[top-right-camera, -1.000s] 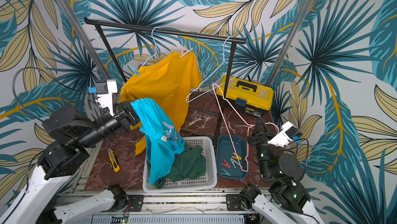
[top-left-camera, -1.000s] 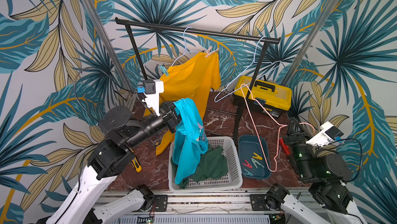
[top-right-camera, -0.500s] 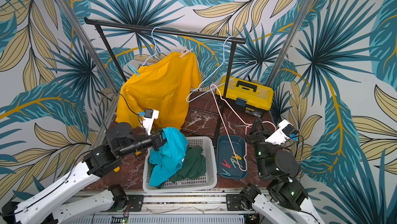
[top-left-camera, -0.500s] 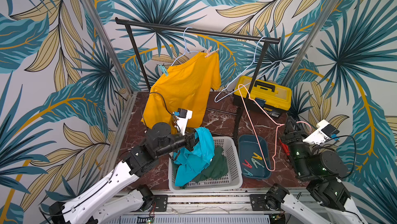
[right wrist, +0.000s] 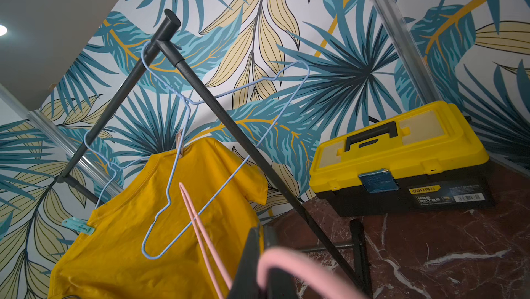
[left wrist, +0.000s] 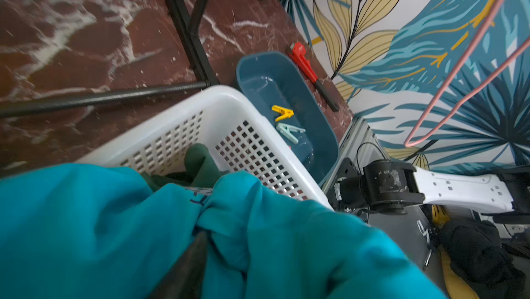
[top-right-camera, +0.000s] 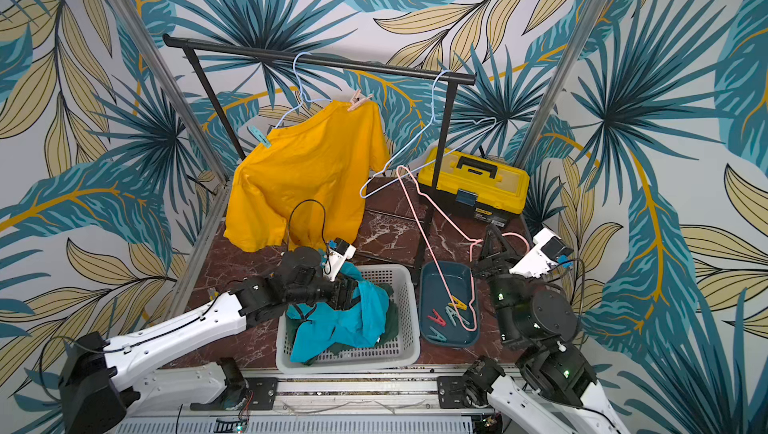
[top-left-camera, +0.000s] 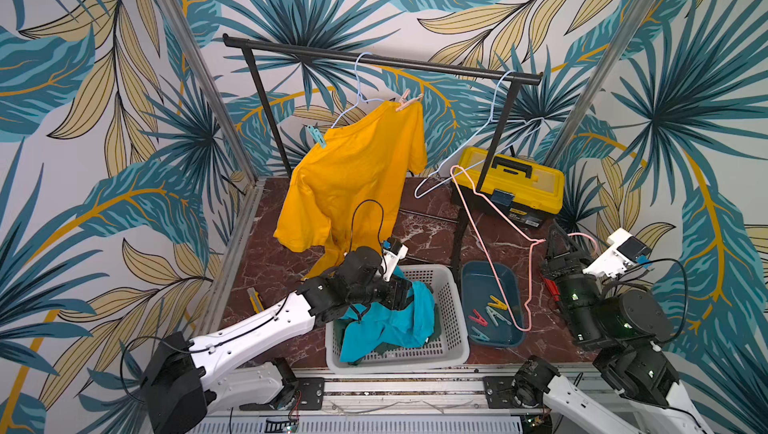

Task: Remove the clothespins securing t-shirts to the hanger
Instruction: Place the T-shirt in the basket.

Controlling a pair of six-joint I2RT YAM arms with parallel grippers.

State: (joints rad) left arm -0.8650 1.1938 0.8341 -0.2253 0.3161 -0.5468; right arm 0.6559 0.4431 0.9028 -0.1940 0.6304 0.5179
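On the rack rail (top-left-camera: 415, 62), the yellow t-shirt (top-left-camera: 353, 186) hangs from a blue hanger (top-left-camera: 356, 78). A tan clothespin (top-left-camera: 408, 100) pins one shoulder and a teal clothespin (top-left-camera: 316, 136) the other. Four loose clothespins (top-left-camera: 496, 316) lie in the blue tray (top-left-camera: 486, 286) on the table (top-left-camera: 428, 224). The turquoise t-shirt (top-left-camera: 399, 323) lies heaped over the dark green t-shirt (left wrist: 200, 165) in the white basket (top-left-camera: 451, 319).

Left gripper (top-left-camera: 401, 292): buried in turquoise cloth above the basket; grip cannot be determined.

Right gripper (top-left-camera: 557, 238): clenched on the hook of the pink hanger (right wrist: 286, 254), beside the tray.
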